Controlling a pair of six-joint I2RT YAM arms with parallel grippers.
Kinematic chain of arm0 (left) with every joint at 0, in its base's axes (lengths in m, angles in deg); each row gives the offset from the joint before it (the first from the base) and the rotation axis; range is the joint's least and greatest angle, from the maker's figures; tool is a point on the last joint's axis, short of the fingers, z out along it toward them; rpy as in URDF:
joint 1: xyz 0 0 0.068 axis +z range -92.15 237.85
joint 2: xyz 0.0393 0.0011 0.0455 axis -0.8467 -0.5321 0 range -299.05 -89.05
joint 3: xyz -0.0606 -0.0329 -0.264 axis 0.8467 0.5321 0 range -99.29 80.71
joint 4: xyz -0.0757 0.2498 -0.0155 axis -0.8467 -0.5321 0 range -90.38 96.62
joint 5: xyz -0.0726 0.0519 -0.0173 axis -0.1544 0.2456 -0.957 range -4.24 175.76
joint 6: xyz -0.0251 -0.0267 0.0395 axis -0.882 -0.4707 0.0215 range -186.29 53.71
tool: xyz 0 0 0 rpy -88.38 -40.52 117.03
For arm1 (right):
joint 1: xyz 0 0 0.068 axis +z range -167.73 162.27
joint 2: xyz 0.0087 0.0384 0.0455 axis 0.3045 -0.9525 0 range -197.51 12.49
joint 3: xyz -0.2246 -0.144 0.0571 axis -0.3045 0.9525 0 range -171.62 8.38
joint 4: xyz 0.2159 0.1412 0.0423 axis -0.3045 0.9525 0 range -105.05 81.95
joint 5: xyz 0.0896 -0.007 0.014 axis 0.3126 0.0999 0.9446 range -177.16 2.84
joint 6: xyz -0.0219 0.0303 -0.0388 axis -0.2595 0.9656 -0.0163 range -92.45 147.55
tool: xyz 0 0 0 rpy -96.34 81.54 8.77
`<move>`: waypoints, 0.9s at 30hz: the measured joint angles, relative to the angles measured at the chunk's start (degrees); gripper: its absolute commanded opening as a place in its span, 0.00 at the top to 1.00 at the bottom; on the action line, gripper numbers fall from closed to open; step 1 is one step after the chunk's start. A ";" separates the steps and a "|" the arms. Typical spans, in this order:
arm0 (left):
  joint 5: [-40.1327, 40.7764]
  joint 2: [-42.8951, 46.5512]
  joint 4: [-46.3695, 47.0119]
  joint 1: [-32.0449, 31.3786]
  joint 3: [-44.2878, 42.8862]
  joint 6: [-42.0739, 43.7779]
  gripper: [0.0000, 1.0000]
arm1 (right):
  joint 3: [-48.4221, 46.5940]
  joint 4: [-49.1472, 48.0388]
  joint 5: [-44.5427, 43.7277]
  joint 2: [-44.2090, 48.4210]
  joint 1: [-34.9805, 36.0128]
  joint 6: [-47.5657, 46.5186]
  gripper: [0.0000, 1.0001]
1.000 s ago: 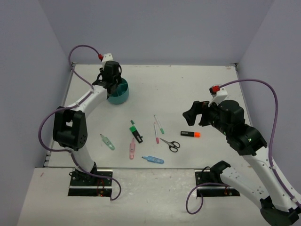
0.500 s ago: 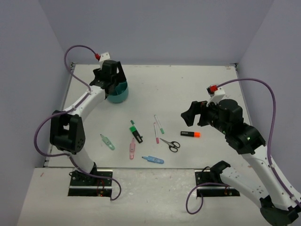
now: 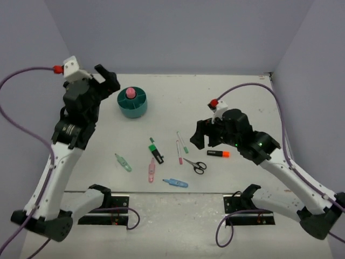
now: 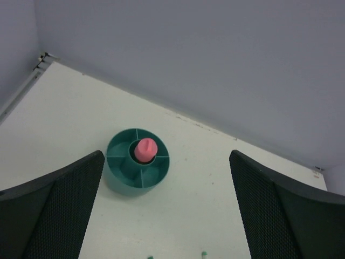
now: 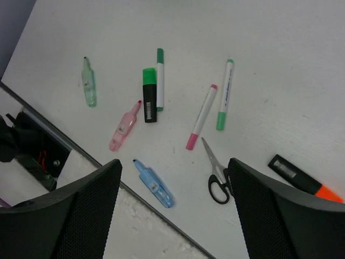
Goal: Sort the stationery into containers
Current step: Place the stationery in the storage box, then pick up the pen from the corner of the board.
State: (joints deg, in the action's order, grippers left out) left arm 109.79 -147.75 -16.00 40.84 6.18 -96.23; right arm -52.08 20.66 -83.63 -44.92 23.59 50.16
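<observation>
The round teal container (image 3: pixel 133 106) stands at the back left, and a pink roll (image 3: pixel 130 94) sits upright in its central cup (image 4: pixel 145 150). My left gripper (image 3: pixel 107 79) hangs open, high and left of the container (image 4: pixel 137 168), holding nothing. The rest of the stationery lies mid-table: a green marker (image 3: pixel 123 162), a pink marker (image 3: pixel 151 171), a blue marker (image 5: pixel 153 183), a black-and-green marker (image 5: pixel 149 94), thin white pens (image 5: pixel 201 116), scissors (image 5: pixel 215 174) and a black-and-orange marker (image 3: pixel 218 154). My right gripper (image 3: pixel 198 138) hovers open above the scissors (image 3: pixel 195 165), empty.
The table's near edge (image 5: pixel 81 148) runs close to the blue and pink markers. The arm base plates (image 3: pixel 105 211) sit below it. Grey walls close in the back and both sides.
My left gripper opened and drew back up and to the left, leaving the pink roll in the container's central cup. My right arm swung left and lower, over the scissors and pens.
</observation>
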 measured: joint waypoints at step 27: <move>-0.08 30.28 -12.60 0.00 28.51 5.07 0.00 | -3.55 -0.63 -4.62 -38.99 19.37 -3.47 0.39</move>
State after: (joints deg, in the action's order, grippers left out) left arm 109.70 -117.48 -28.60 40.84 34.69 -91.15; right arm -55.63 20.04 -88.25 -83.92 42.96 46.69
